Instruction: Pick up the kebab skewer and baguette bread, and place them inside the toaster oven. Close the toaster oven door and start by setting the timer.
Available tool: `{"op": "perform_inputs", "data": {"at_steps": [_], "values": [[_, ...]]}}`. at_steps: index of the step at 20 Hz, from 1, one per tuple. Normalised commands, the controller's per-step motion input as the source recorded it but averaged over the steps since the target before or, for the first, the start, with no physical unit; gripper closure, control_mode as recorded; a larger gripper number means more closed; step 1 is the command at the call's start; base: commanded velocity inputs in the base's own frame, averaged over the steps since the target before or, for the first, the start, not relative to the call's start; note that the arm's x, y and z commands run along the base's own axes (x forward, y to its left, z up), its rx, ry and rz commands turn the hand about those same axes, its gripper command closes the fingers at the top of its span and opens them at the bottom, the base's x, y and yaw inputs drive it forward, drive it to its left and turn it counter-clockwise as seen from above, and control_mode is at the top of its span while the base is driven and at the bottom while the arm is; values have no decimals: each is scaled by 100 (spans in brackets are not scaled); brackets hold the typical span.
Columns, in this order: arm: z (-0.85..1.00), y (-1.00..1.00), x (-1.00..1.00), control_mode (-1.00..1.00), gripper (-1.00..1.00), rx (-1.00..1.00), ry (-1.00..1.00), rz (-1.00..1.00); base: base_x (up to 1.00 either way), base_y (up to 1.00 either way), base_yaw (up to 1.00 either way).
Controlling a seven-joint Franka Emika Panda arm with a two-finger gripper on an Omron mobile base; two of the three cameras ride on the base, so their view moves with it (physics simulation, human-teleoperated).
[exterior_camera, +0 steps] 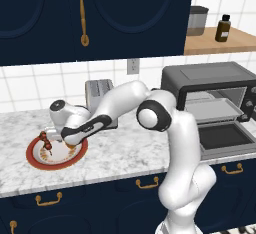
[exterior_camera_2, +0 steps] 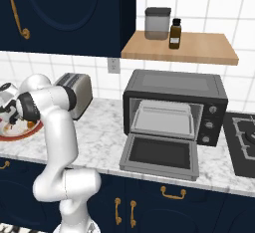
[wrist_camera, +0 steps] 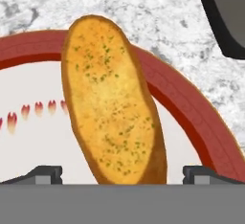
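The baguette bread (wrist_camera: 112,103), golden with green flecks, lies on a white plate with a red rim (wrist_camera: 191,113). My gripper (wrist_camera: 122,175) hangs just over the bread's near end, open, with one fingertip (wrist_camera: 45,174) on each side of it and nothing held. In the left base view the gripper (exterior_camera: 67,138) is low over the plate (exterior_camera: 35,160), and the kebab skewer (exterior_camera: 46,145) lies on the plate's left side. The toaster oven (exterior_camera: 210,85) stands to the right with its door (exterior_camera: 225,138) folded down flat and a metal tray (exterior_camera_2: 162,120) inside.
A silver slot toaster (exterior_camera: 100,94) stands at the wall right behind the plate, and its dark base (wrist_camera: 225,17) is close to the hand. A wooden shelf (exterior_camera_2: 179,48) above the oven carries a jar and a bottle. A stove (exterior_camera_2: 241,132) lies right of the oven.
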Motion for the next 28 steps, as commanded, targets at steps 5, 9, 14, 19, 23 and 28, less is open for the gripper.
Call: {"op": "perform_inputs", "data": {"at_steps": [5, 9, 14, 19, 23, 28], "values": [[-20, -16, 15, -100, -100, 0, 3, -6, 0, 0, 0], [-26, 4, 35, -100, -100, 0, 0, -5, 0, 0, 0], [-14, 16, 25, -100, -100, 0, 0, -4, 0, 0, 0], [-42, 8, 2, -100, 100, 0, 2, -6, 0, 0, 0], [-42, 0, 0, -100, 100, 0, 4, -7, 0, 0, 0], [-12, -10, -12, -100, 100, 1, 1, -5, 0, 0, 0]]}}
